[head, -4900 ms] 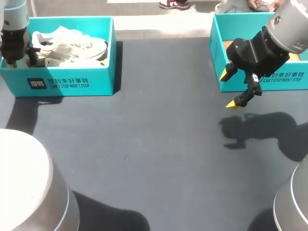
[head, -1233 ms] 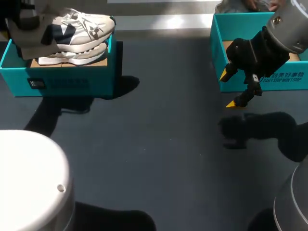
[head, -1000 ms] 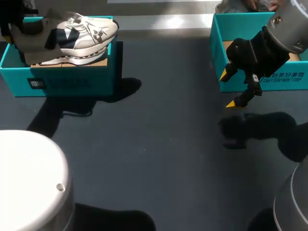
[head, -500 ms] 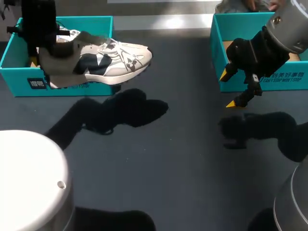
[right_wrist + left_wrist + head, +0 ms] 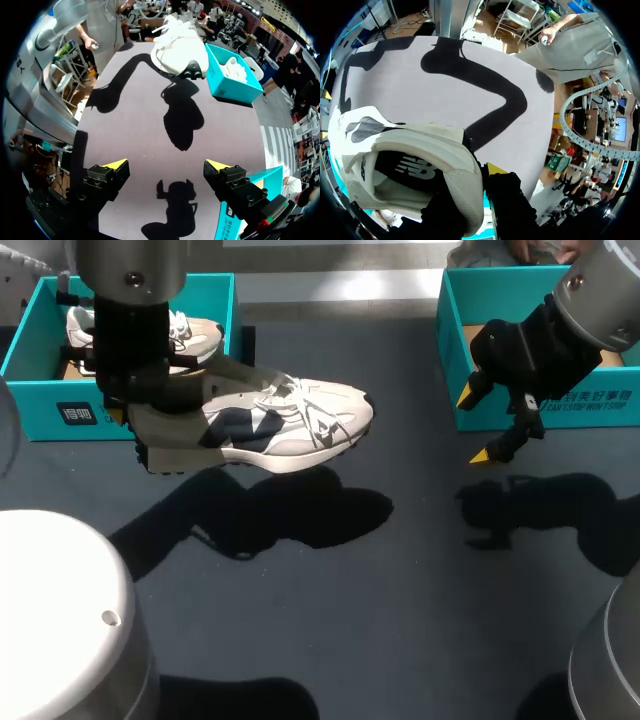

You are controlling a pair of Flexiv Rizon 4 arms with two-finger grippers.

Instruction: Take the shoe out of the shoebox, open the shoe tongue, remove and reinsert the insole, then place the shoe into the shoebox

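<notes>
A white sneaker with dark side panels (image 5: 275, 425) hangs above the table, just in front of the left teal shoebox (image 5: 150, 412). My left gripper (image 5: 140, 410) is shut on its heel, toe pointing right. In the left wrist view the heel collar (image 5: 420, 160) sits pinched between the fingers of the gripper (image 5: 472, 177), one yellow tip (image 5: 492, 168) showing. A second white shoe (image 5: 190, 335) lies in that box. My right gripper (image 5: 478, 426) hovers open by the right teal shoebox (image 5: 545, 405), holding nothing. From the right wrist view the gripper (image 5: 166, 166) faces the sneaker (image 5: 180, 50) across the table.
The dark grey table top (image 5: 400, 570) stretches between the two boxes, crossed by the arms' shadows. The left shoebox (image 5: 232, 75) shows to the right of the raised sneaker in the right wrist view. The right shoebox's corner (image 5: 257, 182) sits close beside the right gripper.
My left arm has lifted the sneaker out of the left shoebox and carried it right and back toward me over the table. The right arm has stayed where it was, open.
</notes>
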